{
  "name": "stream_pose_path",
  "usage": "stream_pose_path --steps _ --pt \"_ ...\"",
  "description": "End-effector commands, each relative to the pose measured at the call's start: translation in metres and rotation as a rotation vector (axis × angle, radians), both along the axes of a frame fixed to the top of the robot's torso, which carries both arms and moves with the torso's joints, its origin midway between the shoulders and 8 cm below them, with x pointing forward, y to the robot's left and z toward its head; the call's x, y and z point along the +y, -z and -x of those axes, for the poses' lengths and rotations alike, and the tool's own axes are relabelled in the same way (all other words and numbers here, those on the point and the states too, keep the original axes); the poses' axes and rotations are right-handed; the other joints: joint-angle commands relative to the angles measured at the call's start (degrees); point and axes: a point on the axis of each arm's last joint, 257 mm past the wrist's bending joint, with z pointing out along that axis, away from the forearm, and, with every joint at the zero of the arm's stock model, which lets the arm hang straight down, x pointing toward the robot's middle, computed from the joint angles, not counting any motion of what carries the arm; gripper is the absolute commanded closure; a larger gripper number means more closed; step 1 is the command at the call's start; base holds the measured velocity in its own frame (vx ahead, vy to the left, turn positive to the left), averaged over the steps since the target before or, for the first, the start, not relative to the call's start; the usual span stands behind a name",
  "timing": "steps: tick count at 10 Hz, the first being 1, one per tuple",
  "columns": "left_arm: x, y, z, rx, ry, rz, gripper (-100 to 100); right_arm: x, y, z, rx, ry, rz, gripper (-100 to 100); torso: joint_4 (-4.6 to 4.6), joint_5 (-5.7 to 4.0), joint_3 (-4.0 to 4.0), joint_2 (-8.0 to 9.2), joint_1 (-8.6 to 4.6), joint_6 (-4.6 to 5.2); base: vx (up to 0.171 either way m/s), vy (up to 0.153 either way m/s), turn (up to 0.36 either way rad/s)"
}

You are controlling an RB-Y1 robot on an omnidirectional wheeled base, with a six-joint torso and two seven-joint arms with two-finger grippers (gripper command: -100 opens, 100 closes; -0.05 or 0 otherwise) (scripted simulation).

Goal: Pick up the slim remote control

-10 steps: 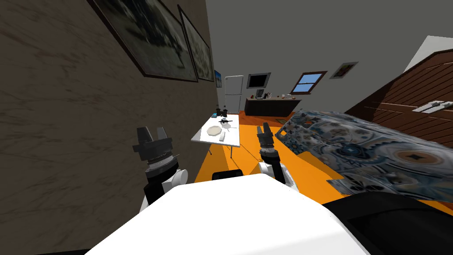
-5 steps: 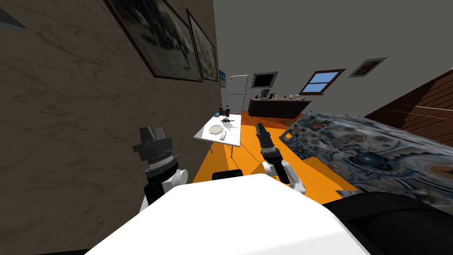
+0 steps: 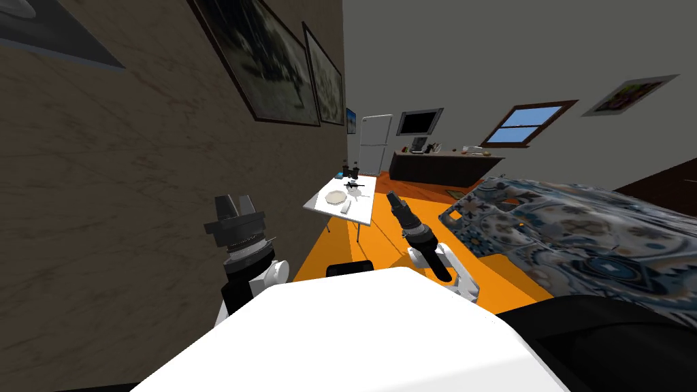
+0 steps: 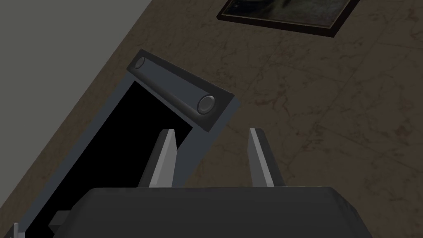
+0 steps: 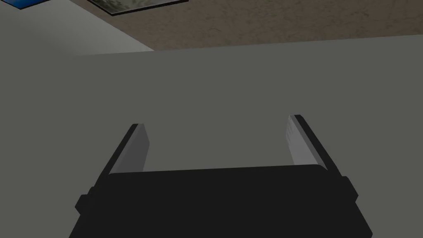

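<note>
Located remote (image 3: pixel 346 208) lying flat on white table (image 3: pixel 362 208), well ahead of right end effector (image 3: pixel 393 199) and slightly to its left, well apart from it. Found it just beside round plate (image 3: pixel 333 197), on the side nearer the end effector. Noted dark items (image 3: pixel 351 184) farther back on same table. Confirmed right end effector raised over orange floor (image 3: pixel 381 238), fingers (image 5: pixel 134 148) spread wide, holding nothing. Recorded left end effector (image 3: pixel 235 203) upright near brown wall (image 3: pixel 136 204), fingers parted, nothing between them.
</note>
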Motion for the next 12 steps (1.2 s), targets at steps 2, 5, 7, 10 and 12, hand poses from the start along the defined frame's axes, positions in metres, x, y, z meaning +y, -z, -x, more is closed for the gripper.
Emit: stream_pose_path --steps 2,5,7,10,12 --pt "0.000 0.000 0.000 0.000 0.000 0.000 0 0.014 0.003 0.004 -0.026 -0.008 0.110 -100 0.00 0.01 0.00 0.00 0.01 -0.03 -0.026 -0.050 0.156" --pt "0.000 0.000 0.000 0.000 0.000 0.000 0 0.033 0.011 0.011 -0.070 -0.028 0.276 -100 -0.01 0.02 -0.03 -0.05 0.07 0.01 -0.021 -0.043 0.192" --pt "0.000 0.000 0.000 0.000 0.000 0.000 0 0.042 0.018 0.014 -0.091 -0.039 0.367 -100 -0.02 0.01 -0.04 -0.07 0.07 0.01 -0.019 -0.038 0.192" --pt "0.000 0.000 0.000 0.000 0.000 0.000 0 0.052 0.032 0.016 -0.112 -0.047 0.486 -100 -0.02 0.02 -0.05 -0.09 0.09 -0.03 -0.015 -0.035 0.173" --pt "0.000 0.000 0.000 0.000 0.000 0.000 0 0.059 0.044 0.019 -0.130 -0.060 0.583 -100 -0.03 0.02 -0.07 -0.13 0.09 -0.03 -0.007 -0.032 0.211"
